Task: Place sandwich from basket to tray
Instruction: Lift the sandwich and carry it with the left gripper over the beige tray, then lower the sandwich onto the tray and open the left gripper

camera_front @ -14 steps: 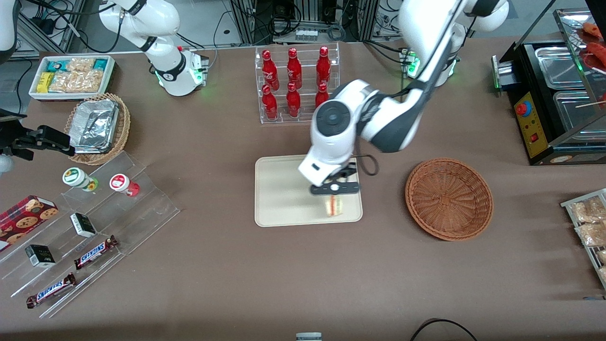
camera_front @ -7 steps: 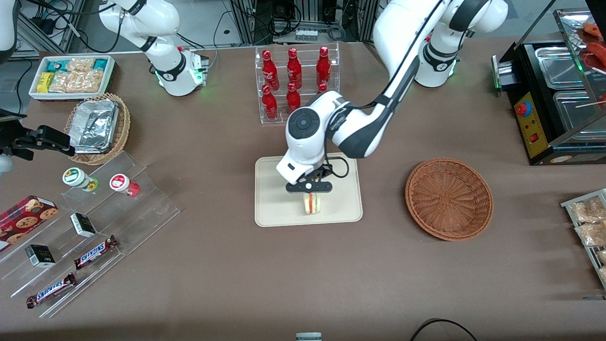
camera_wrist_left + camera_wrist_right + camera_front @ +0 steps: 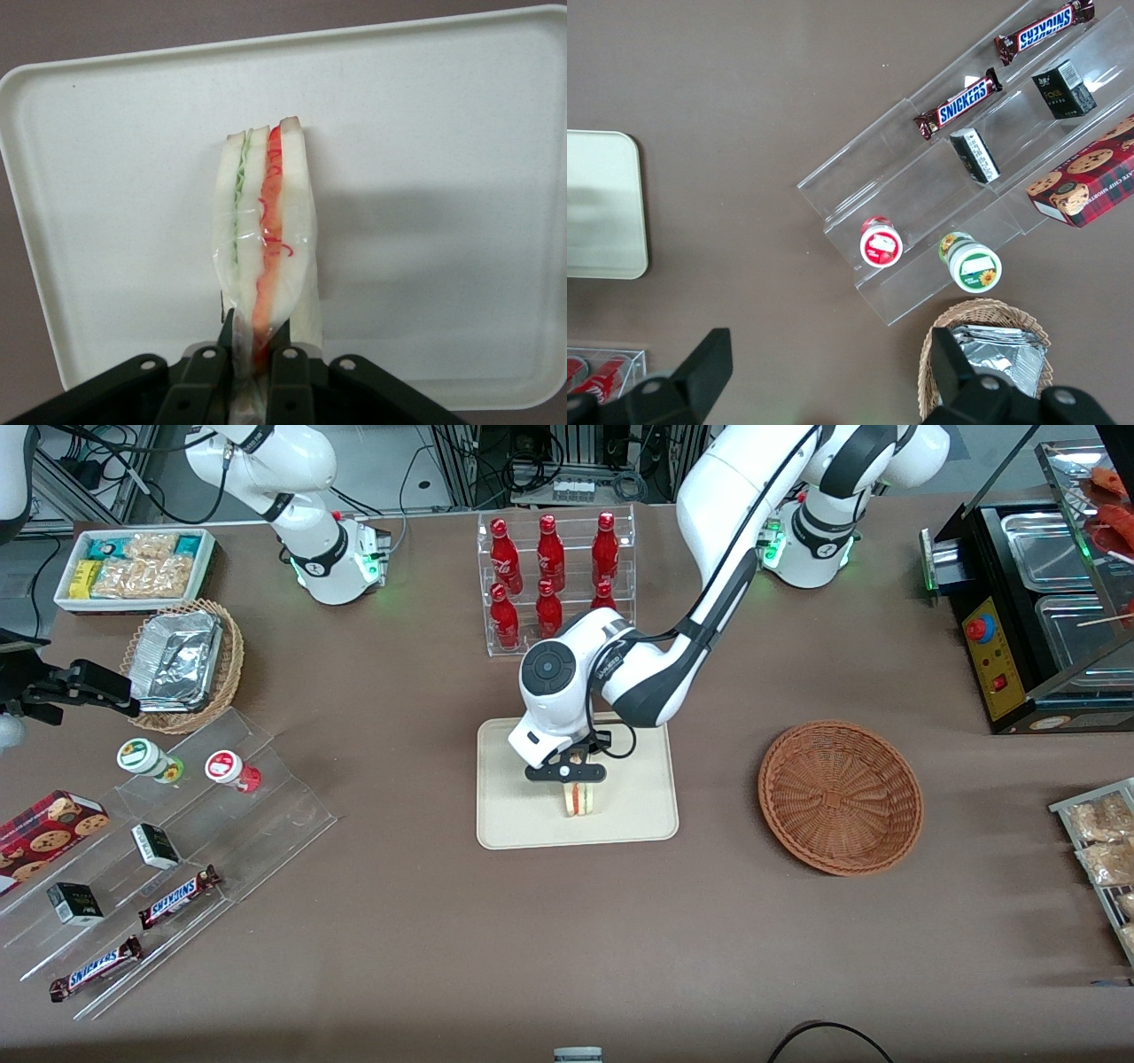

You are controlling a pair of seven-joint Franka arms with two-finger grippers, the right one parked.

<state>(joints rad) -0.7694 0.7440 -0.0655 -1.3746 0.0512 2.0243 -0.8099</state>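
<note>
Claw [image 3: 567, 779] over tray [image 3: 514, 815] middle, I see it clamped on sandwich [image 3: 266, 257] top; sandwich upright on tray; basket [image 3: 840, 797] well apart.

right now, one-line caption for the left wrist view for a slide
Gripper shut on the wrapped sandwich over the cream tray.

Upper candy bar [image 3: 1043, 27]: SNICKERS, white wrapper lettering
Lower candy bar [image 3: 959, 104]: SNICKERS
Front-view bars, lower left [image 3: 180, 896]: SNICKERS
</note>
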